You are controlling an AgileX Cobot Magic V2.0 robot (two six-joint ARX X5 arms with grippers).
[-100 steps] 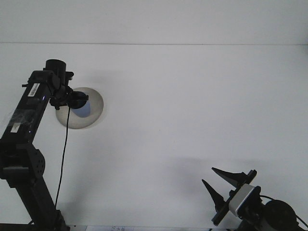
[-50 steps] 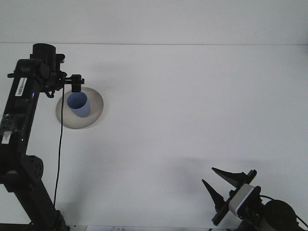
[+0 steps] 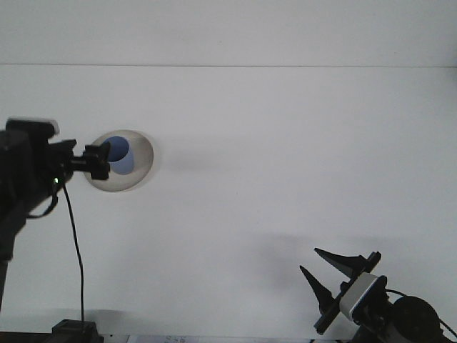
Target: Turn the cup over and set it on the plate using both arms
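Left claw (image 3: 98, 161) higher now, no legible labels

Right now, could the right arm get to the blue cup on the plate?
Probably not easily. The right gripper sits open at the near right corner, while the cup stands on the plate far left. The table between is bare, but the left gripper is raised high above it.
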